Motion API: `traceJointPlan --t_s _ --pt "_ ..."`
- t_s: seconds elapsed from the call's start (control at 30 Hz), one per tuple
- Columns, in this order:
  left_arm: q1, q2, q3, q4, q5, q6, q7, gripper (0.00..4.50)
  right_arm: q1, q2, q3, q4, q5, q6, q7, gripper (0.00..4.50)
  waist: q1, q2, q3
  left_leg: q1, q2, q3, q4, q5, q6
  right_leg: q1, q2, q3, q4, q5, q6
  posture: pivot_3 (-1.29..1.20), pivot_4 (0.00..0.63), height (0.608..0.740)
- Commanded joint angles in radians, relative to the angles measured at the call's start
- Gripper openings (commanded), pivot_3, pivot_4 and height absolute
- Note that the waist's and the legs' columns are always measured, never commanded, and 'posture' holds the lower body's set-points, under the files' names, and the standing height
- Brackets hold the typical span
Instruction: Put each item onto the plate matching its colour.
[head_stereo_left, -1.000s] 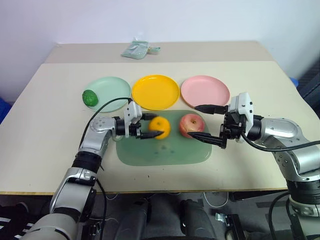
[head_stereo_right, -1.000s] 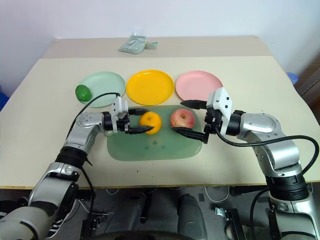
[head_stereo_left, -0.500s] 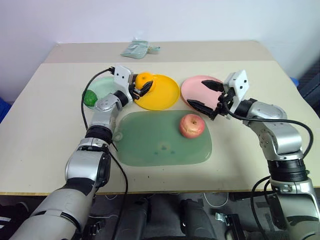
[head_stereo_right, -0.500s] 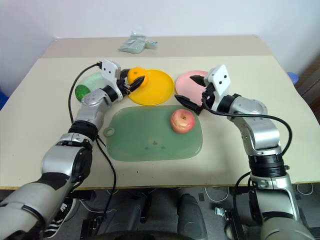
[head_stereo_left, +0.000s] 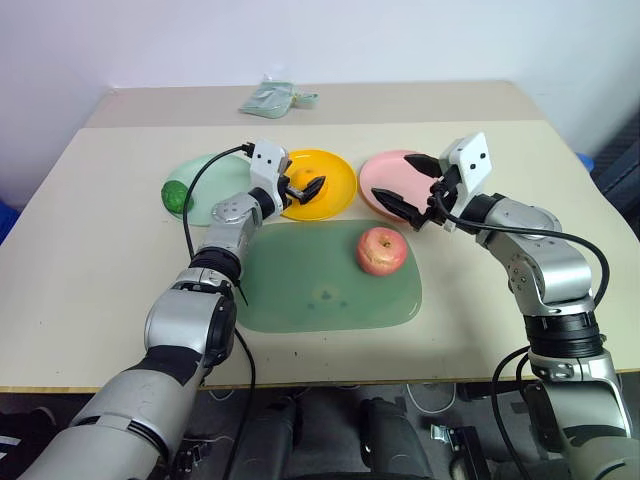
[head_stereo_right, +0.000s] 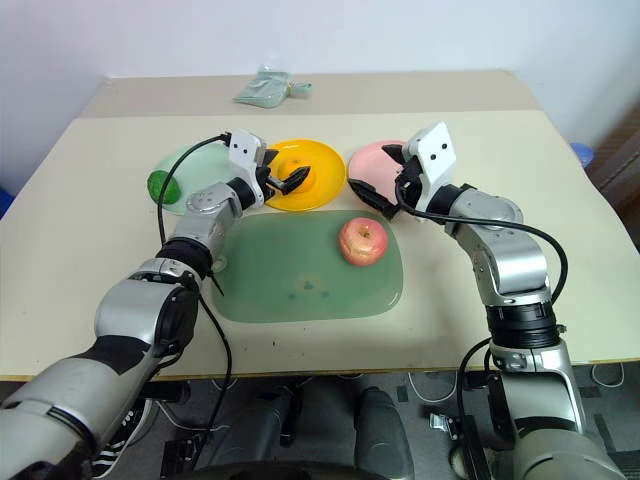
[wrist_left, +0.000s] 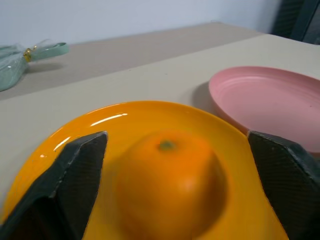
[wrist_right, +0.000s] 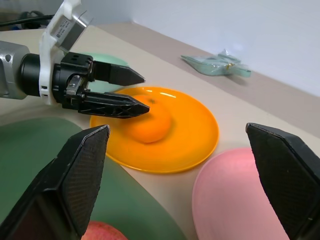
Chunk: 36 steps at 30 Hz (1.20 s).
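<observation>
When we look from the head, the apple lies on the green mat, near our spread right gripper. From the left wrist, spread fingers flank the orange on the yellow plate. From the right wrist, the pink plate waits. We judge the apple firm, smooth, best held across its middle.

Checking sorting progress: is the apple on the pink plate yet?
No, the apple lies on the green mat, beside the pink plate.

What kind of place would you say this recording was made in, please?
Probably a robot lab or test room: a plain beige table against a bare white wall, laid with three coloured plates, such as the yellow plate, and a green mat for sorting fruit.
</observation>
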<state>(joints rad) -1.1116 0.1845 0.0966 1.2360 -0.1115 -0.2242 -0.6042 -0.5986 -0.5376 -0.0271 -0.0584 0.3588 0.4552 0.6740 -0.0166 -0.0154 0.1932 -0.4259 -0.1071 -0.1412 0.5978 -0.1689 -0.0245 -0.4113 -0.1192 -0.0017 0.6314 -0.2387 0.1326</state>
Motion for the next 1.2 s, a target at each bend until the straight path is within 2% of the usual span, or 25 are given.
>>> traceJointPlan --t_s 0.03,0.13,0.23,0.3,0.37,0.43,0.57,0.73,1.1,1.13,1.2 --pt "-0.033 0.011 0.030 -0.046 -0.028 -0.026 -0.065 4.49 0.005 -0.017 -0.025 -0.077 0.052 0.046 0.034 4.50 0.001 0.000 0.000 0.000 0.000 0.000 0.000 0.000 0.000 0.000 0.000 0.000 0.000 0.000 0.000 0.00 0.150 0.740" --pt "-0.022 0.028 0.048 -0.091 -0.059 -0.055 -0.165 4.49 0.035 -0.040 -0.032 -0.166 0.168 0.168 0.102 4.50 0.001 0.000 0.000 0.000 0.000 0.000 0.000 0.000 0.000 0.000 0.000 0.000 0.000 0.000 0.000 0.00 0.150 0.740" --pt "-0.009 0.045 0.060 -0.126 -0.085 -0.038 -0.244 4.49 0.057 -0.064 -0.025 -0.225 0.213 0.219 0.139 4.50 -0.001 0.000 0.000 0.000 0.001 0.000 0.000 0.000 0.000 0.000 0.000 0.000 0.000 0.000 0.000 0.00 0.150 0.740" --pt "0.026 0.072 0.074 -0.215 -0.152 0.034 -0.403 4.49 0.074 -0.080 -0.013 -0.262 0.233 0.259 0.152 4.50 -0.002 0.000 0.000 0.000 0.001 0.000 0.000 0.000 0.000 0.000 0.000 0.000 0.000 0.000 0.000 0.00 0.150 0.740" --pt "0.091 0.111 0.055 -0.347 -0.211 0.107 -0.590 4.49 0.086 -0.114 0.036 -0.261 0.166 0.231 0.161 4.50 -0.006 0.000 0.000 0.000 0.002 0.000 0.000 0.000 0.000 0.000 0.000 0.000 0.000 0.000 0.000 0.00 0.150 0.740" --pt "0.163 0.156 0.026 -0.477 -0.250 0.218 -0.708 4.49 0.082 -0.122 0.068 -0.219 0.105 0.203 0.142 4.50 -0.015 0.000 0.000 0.000 0.002 0.001 0.000 0.000 0.000 0.000 0.000 0.000 0.000 0.000 0.000 0.00 0.150 0.740" --pt "0.274 0.229 0.005 -0.673 -0.311 0.374 -0.813 4.49 0.087 -0.130 0.096 -0.152 0.036 0.149 0.143 4.50 -0.021 0.000 0.000 0.000 0.003 0.000 0.000 0.000 0.000 0.000 0.000 0.000 0.000 0.000 0.000 0.00 0.150 0.740" --pt "0.366 0.301 -0.026 -0.766 -0.287 0.394 -0.833 4.49 0.116 -0.134 0.121 -0.120 0.001 0.133 0.177 4.50 -0.018 0.000 0.000 0.000 0.003 -0.001 0.000 0.000 0.000 0.000 0.000 0.001 0.000 0.000 -0.001 0.00 0.150 0.740" --pt "0.445 0.319 -0.029 -0.902 -0.325 0.458 -0.803 4.49 0.125 -0.144 0.163 -0.034 -0.082 0.089 0.212 4.50 -0.014 0.001 0.000 0.001 0.003 -0.002 0.000 0.000 0.000 0.000 0.000 0.001 0.000 0.000 -0.001 0.00 0.150 0.740" --pt "0.448 0.320 -0.031 -0.907 -0.326 0.460 -0.800 4.50 0.123 -0.143 0.162 -0.029 -0.080 0.090 0.213 3.96 -0.013 0.001 0.000 0.001 0.003 -0.002 0.000 0.000 0.000 0.000 0.000 0.001 0.000 0.000 -0.001 0.00 0.150 0.740" --pt "0.448 0.319 -0.032 -0.908 -0.327 0.457 -0.797 4.50 0.117 -0.136 0.153 -0.028 -0.069 0.091 0.214 3.37 -0.011 0.000 -0.001 0.001 0.003 -0.002 0.000 0.000 0.000 0.000 0.000 0.002 0.000 0.000 -0.001 0.00 0.150 0.740"
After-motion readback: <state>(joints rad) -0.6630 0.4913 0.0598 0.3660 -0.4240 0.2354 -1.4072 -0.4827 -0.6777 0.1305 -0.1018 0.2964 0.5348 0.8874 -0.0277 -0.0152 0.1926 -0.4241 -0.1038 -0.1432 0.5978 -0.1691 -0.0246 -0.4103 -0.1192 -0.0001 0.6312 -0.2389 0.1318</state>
